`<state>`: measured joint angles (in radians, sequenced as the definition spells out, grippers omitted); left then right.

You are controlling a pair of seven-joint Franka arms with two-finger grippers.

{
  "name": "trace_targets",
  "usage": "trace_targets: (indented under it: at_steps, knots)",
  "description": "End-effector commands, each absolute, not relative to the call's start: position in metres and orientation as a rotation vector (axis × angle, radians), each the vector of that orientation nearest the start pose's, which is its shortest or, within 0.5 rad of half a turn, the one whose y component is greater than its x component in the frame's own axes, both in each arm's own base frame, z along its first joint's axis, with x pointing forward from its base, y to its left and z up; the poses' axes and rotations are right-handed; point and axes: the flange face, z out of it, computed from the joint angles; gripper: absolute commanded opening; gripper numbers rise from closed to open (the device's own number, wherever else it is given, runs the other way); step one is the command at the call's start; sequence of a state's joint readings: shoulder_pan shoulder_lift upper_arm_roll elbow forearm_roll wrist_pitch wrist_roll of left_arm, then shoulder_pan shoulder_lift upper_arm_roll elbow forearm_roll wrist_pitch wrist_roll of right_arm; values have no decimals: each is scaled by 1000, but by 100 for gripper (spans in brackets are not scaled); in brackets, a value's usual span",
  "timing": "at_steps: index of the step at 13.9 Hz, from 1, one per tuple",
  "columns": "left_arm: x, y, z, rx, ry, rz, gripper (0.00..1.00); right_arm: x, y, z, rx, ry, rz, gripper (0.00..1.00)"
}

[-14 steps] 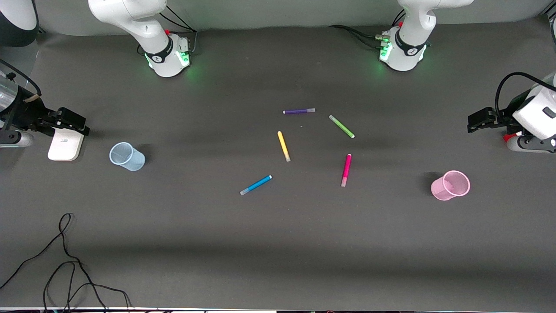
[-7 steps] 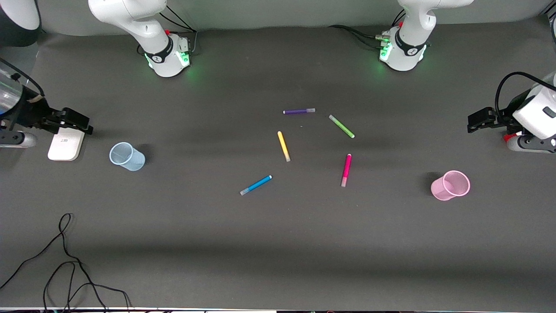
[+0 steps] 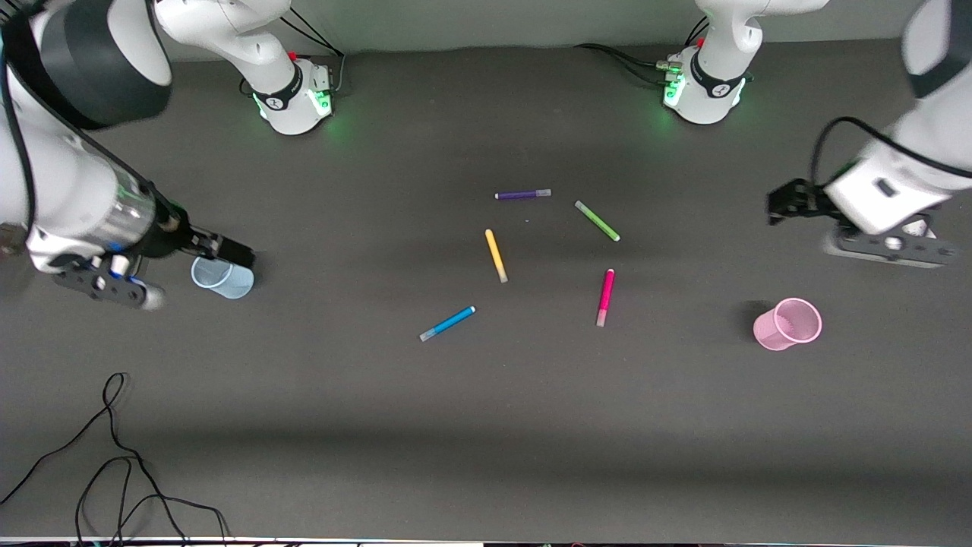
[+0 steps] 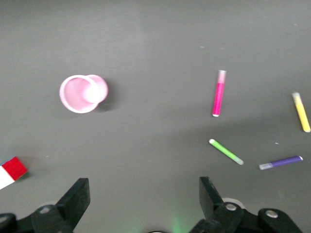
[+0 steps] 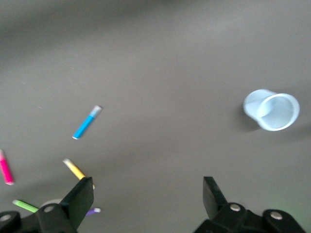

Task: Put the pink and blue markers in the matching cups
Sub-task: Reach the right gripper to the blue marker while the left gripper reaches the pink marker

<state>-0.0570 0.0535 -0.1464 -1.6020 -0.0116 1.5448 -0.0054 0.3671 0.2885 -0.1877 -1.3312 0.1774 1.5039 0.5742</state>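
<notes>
The pink marker and the blue marker lie flat near the table's middle. The pale blue cup stands toward the right arm's end, the pink cup toward the left arm's end. My right gripper hangs open and empty high above the table, to one side of the blue cup. My left gripper is open and empty in the air, apart from the pink cup. The left wrist view shows the pink cup and pink marker. The right wrist view shows the blue cup and blue marker.
A yellow pen, a green pen and a purple pen lie farther from the front camera than the two markers. A black cable loops at the near edge toward the right arm's end.
Both arms have swung in from the table's ends toward the middle. The right gripper still hangs high above the table. The markers and cups have not moved.
</notes>
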Motion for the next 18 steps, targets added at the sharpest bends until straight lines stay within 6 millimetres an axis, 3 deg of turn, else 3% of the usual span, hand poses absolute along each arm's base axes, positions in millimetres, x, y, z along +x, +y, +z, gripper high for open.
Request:
trace_targets:
  at_steps: [1, 4, 6, 8, 11, 15, 17, 18]
  knots:
    - [544, -161, 571, -3120, 394, 176, 100, 635, 191, 543, -2953, 795, 294, 100]
    - [532, -217, 551, -3122, 422, 121, 100, 646, 243, 488, -2922, 967, 326, 100]
    - [532, -241, 527, -3121, 464, 117, 100, 659, 252, 454, -2857, 1170, 312, 100]
    - [538, -245, 493, -3122, 473, 138, 100, 669, 260, 423, -2716, 1421, 343, 100]
    - [527, -251, 429, -3107, 506, 114, 100, 688, 270, 362, -2469, 1819, 332, 100]
    - [523, -255, 338, -3092, 561, 71, 99, 673, 332, 290, -2382, 2003, 302, 100]
    - [522, -259, 302, -3086, 586, 104, 100, 669, 344, 268, -2323, 2089, 289, 100]
    - [522, -260, 285, -3082, 597, 121, 100, 659, 361, 257, -2353, 2080, 295, 99]
